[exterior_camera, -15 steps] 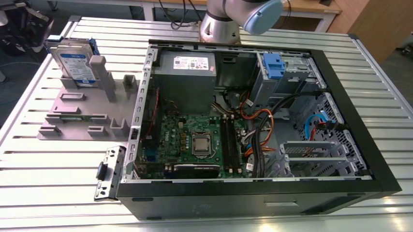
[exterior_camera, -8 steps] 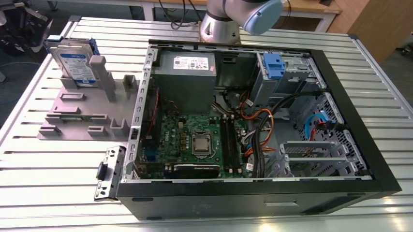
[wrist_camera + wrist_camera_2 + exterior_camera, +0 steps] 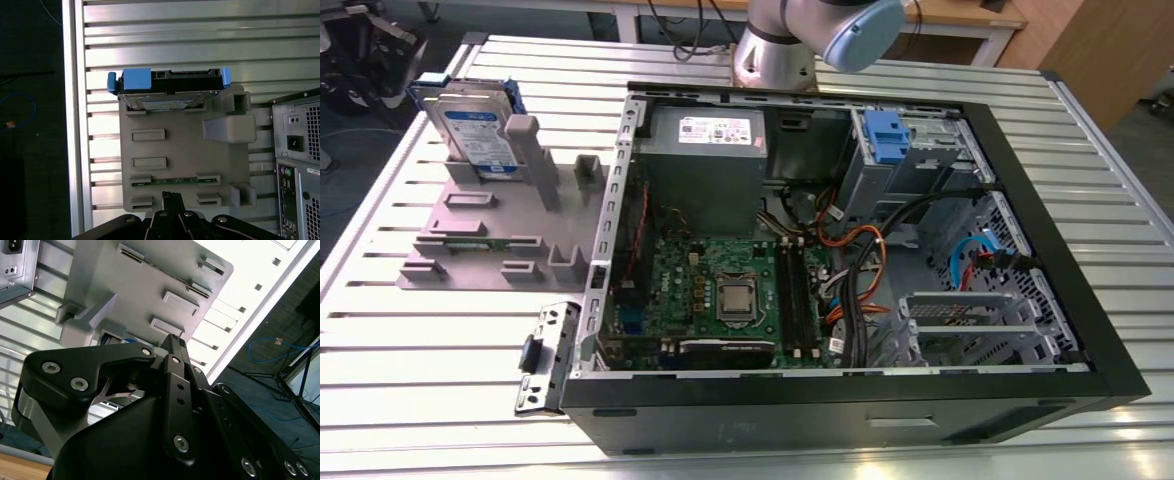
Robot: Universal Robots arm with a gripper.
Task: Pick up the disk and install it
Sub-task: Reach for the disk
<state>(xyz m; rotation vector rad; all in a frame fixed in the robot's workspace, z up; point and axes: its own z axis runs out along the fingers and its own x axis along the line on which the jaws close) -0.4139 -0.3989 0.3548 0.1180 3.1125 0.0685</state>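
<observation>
The disk (image 3: 467, 128) stands on edge in a slot at one end of the grey stand (image 3: 474, 235). It is a silver slab with a white-and-blue label whose print cannot be made out. A blue bracket (image 3: 137, 80) frames it, running along its upper edge. In the first wrist view the gripper (image 3: 170, 196) shows against the stand's opposite end, well apart from the disk, its jaws closed together on nothing. Beside the stand lies an open computer case (image 3: 1067, 250). Its grey power box (image 3: 707, 165) carries a white sticker.
</observation>
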